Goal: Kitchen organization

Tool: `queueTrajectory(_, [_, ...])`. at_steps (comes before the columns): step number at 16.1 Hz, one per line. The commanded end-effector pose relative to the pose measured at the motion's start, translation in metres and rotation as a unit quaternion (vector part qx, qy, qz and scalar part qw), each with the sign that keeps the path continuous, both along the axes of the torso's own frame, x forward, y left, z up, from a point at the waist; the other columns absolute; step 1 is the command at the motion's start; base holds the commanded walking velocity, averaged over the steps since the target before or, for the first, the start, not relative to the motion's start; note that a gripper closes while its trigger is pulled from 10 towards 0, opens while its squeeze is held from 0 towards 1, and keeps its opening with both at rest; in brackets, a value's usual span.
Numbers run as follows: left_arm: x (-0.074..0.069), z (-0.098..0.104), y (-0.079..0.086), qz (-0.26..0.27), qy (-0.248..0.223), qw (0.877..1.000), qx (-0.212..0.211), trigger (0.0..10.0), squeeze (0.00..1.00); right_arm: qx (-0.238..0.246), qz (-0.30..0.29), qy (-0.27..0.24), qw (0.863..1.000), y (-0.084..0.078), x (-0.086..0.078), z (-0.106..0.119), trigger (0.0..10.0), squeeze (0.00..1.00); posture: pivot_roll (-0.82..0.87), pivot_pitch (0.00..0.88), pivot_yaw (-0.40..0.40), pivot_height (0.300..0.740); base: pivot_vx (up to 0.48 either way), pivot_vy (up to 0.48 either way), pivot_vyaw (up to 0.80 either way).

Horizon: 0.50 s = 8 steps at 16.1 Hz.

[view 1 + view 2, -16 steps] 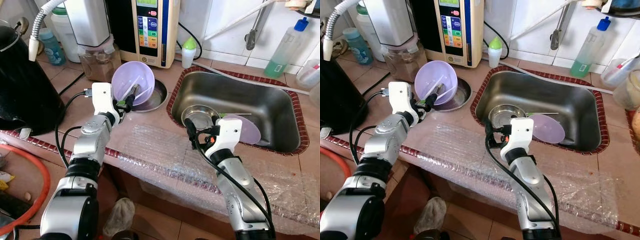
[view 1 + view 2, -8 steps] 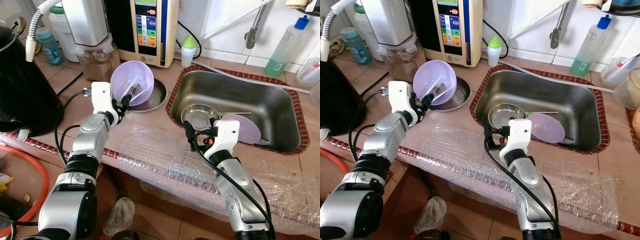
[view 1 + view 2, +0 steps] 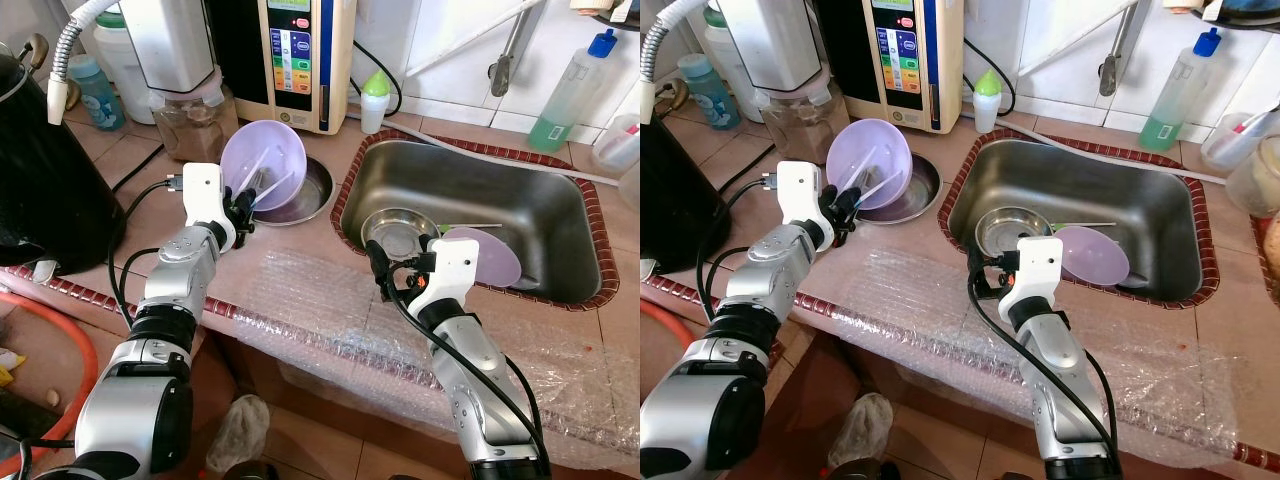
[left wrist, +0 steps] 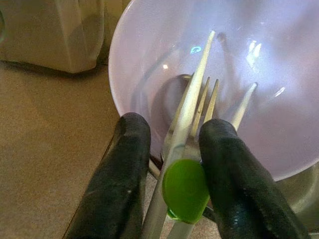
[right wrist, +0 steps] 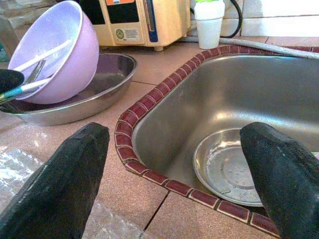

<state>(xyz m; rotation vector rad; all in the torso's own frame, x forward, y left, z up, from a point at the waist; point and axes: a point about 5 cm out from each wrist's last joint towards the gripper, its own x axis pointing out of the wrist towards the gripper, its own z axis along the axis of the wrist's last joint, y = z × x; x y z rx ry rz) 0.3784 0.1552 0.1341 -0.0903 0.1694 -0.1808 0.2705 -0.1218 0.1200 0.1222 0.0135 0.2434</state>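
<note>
Cutlery (image 4: 192, 124) leans in the tilted lilac bowl (image 3: 263, 165) on the steel dish (image 3: 312, 195) beside the sink (image 3: 560, 215), handles loose between the left gripper's parted fingers. Right gripper (image 5: 174, 164) hovers spread wide at the sink's edge.

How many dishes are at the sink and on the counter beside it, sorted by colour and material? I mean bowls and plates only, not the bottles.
Purple plastic bowls: 2, one tilted on the counter, one lying in the sink
Steel dishes: 2, one on the counter under the tilted bowl, one in the sink
Total: 4
</note>
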Motion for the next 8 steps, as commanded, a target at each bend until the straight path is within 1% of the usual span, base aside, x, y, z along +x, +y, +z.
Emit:
queueTrajectory(1, [0.0025,0.0021,0.0002,-0.006,0.004,1.0,0.008,0.0,0.0,0.003,0.004,-0.005,1.0,0.0018,0.001,0.0038,10.0,0.0,-0.04,0.057,0.057,0.74,0.0,0.0,0.0])
queueTrajectory(8, [0.0052,0.007,0.0013,-0.003,-0.004,1.0,0.006,0.0,0.0,0.004,0.002,-0.007,1.0,0.0023,0.0031,0.0042,10.0,0.0,-0.03,0.052,0.058,0.74,0.0,0.0,0.0])
